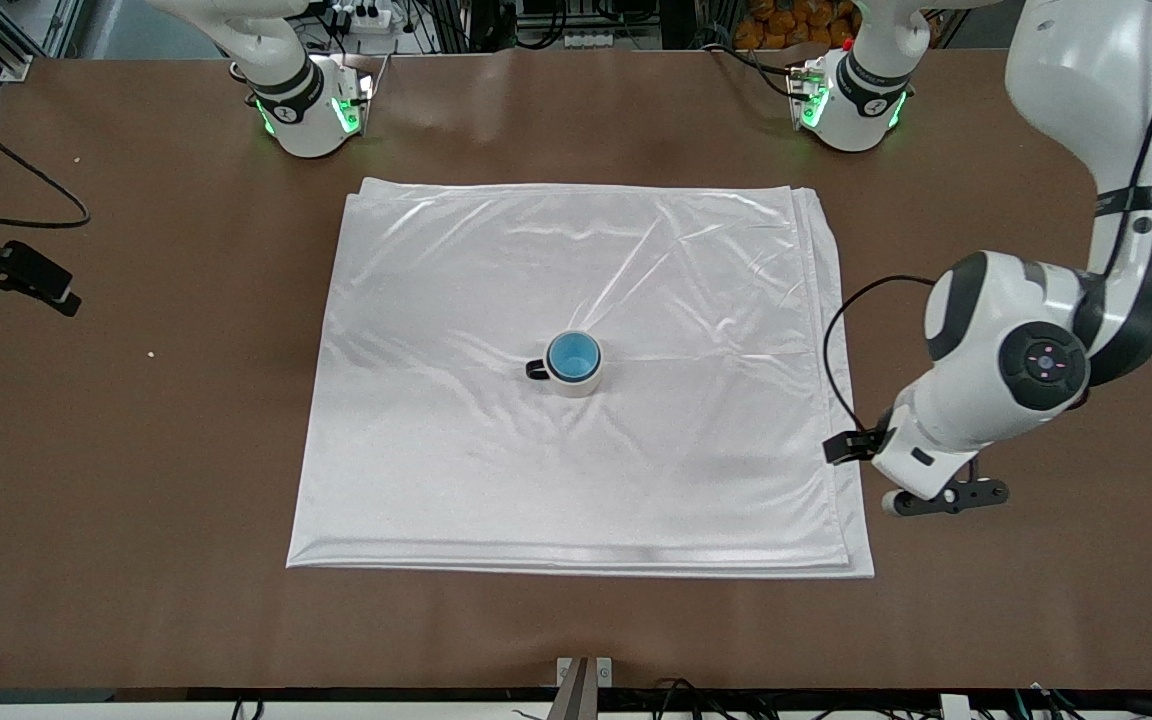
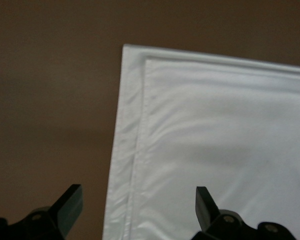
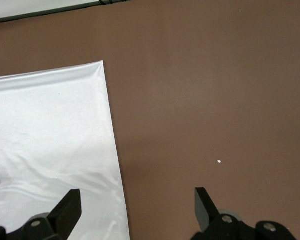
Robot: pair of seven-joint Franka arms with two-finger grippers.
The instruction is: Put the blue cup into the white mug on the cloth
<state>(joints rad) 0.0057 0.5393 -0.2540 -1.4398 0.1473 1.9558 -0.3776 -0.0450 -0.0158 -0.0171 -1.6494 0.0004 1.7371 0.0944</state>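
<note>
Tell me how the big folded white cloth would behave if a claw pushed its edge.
The large, shiny, wrinkled white cloth would probably bunch up rather than slide as one stiff sheet. Its sheen suggests a slippery fabric, so the folded layers showing at its edge may shift apart. The off-white mug standing on it might wobble or tip.

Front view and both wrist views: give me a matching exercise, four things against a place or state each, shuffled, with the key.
1. blue cup
2. white mug
3. left gripper
4. right gripper

A. open, over the cloth's edge at the right arm's end
B. stands mid-cloth
C. nested inside the mug
D. open, over the cloth's edge at the left arm's end

Pairs: 1-C, 2-B, 3-D, 4-A
</note>
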